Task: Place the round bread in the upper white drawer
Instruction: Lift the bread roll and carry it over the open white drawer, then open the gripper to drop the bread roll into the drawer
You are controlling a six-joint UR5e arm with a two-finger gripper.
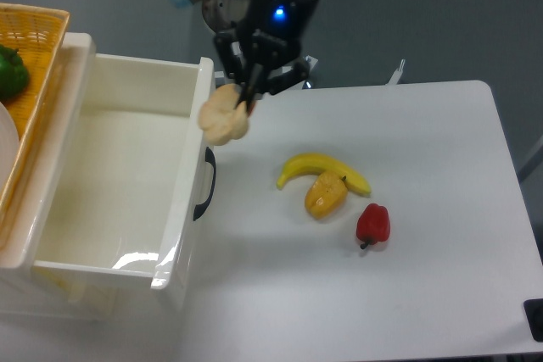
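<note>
My gripper (249, 99) is shut on the round bread (223, 119), a pale tan knotted bun, and holds it in the air over the front right edge of the upper white drawer (102, 180). The drawer is pulled open, with its black curved handle (204, 184) facing the table. Its inside looks bare.
A yellow banana (321, 169), a yellow-orange pointed fruit (325, 195) and a red pepper (372, 224) lie on the white table (424, 209) right of the drawer. A woven wicker basket (30, 48) with a green pepper (10, 71) sits at the far left.
</note>
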